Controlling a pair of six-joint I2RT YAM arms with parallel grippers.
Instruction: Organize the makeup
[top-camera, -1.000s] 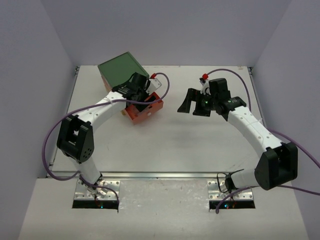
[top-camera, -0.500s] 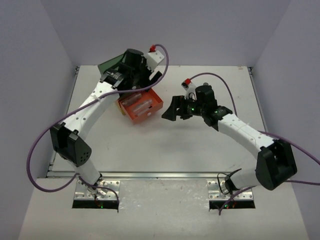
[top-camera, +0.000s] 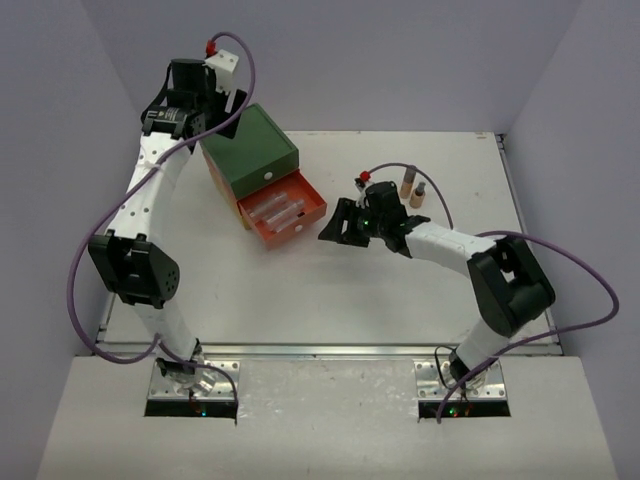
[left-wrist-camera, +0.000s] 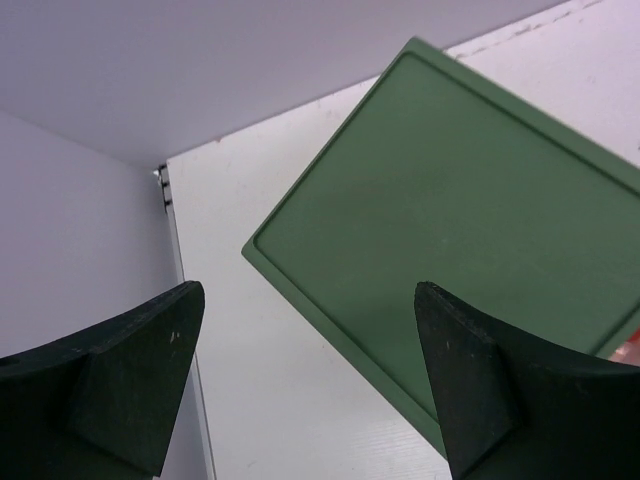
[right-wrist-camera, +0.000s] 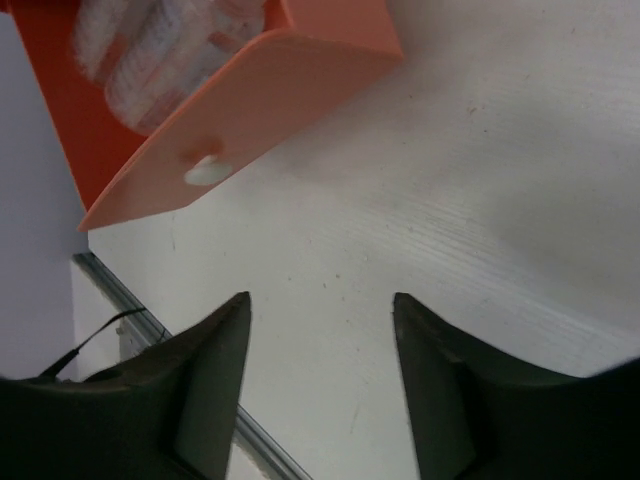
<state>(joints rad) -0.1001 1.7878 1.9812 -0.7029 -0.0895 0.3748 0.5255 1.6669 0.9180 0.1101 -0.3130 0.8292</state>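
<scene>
Currently the chest (top-camera: 255, 150) stands at the far left of the table (top-camera: 330, 300), green lid up, with its orange drawer (top-camera: 303, 218) pulled out toward the near right. Two clear bottles (top-camera: 274, 209) lie side by side in that drawer. In the right wrist view they are blurred clear shapes with reddish print, seen behind the drawer's front. That front carries a small white knob (right-wrist-camera: 205, 170). Above the open drawer, another drawer of the chest sits closed.

Two tubes (top-camera: 407, 186) stand upright on the table well to the right of the chest, close together. The one nearer the chest is tan, and the other is smaller with a dark cap. Both are beyond the right forearm and apart from it.

The left gripper (left-wrist-camera: 307, 295) is held high above the chest's far left corner, looking down on the green lid. Its fingers (left-wrist-camera: 130, 370) are spread wide, with nothing between them, and they touch nothing.

The right gripper (right-wrist-camera: 320, 300) hangs low over the table just right of the chest, near the open drawer's front corner and pointed toward it. Its fingers (right-wrist-camera: 200, 400) stand apart and empty, and bare table shows in the gap. They are near the drawer front but do not touch it.
</scene>
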